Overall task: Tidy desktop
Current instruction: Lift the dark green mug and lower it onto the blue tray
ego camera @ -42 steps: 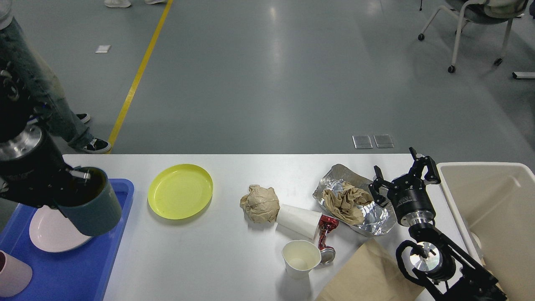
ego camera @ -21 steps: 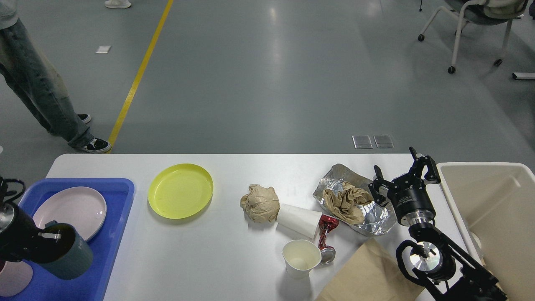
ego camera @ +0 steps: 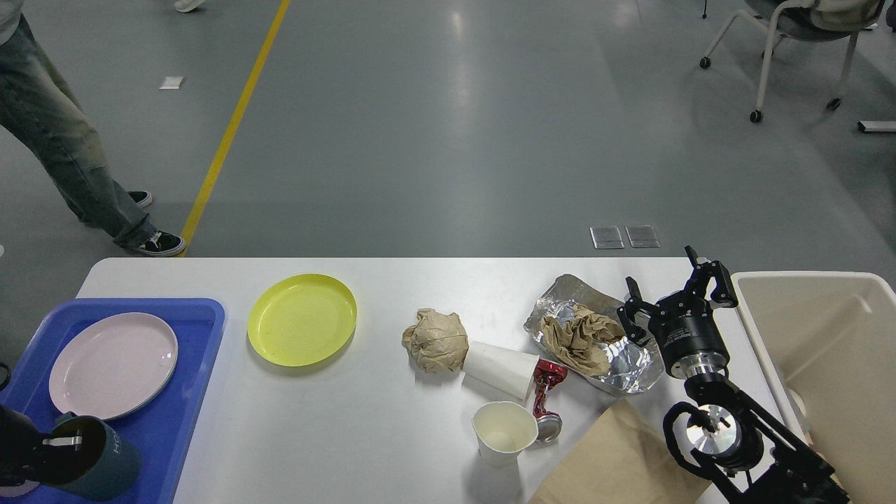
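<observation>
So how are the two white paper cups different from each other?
The standing cup is upright with its open mouth facing up, so its inside shows; the tipped cup lies on its side. The tipped cup touches the crumpled brown paper ball, while the standing cup sits nearer me, beside the crushed red can. Both are white paper cups resting on the desktop, and both look empty.

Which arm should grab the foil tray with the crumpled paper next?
Right. The right gripper hovers open right beside the foil tray, next to the beige bin. The left gripper is across the desktop holding the dark teal mug.
</observation>
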Tool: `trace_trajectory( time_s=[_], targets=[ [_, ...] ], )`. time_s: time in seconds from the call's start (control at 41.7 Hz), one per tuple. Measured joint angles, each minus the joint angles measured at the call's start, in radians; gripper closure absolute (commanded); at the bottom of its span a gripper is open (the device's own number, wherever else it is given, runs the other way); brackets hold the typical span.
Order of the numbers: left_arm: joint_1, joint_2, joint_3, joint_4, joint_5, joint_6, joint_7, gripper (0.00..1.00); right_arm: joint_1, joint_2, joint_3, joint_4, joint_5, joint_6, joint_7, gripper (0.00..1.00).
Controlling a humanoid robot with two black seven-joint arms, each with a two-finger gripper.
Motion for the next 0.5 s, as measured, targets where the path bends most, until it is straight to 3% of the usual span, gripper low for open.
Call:
trace_trajectory(
  time_s=[0.216, 0.288, 0.504],
  targets=[
    [0.077, -0.003, -0.057, 0.036, 0.000, -0.002, 0.000, 0.98, 0.000, 0.000, 0.000, 0.000, 0.000, 0.000, 0.000, 0.00],
    [0.078, -0.004, -0.057, 0.041, -0.001, -0.004, 0.000, 0.92, 0.000, 0.000, 0.000, 0.000, 0.000, 0.000, 0.000, 0.00],
    [0.079, -0.009, -0.058, 0.043, -0.035, 0.006, 0.000, 0.40, 0.000, 0.000, 0.000, 0.000, 0.000, 0.000, 0.000, 0.00]
  ],
)
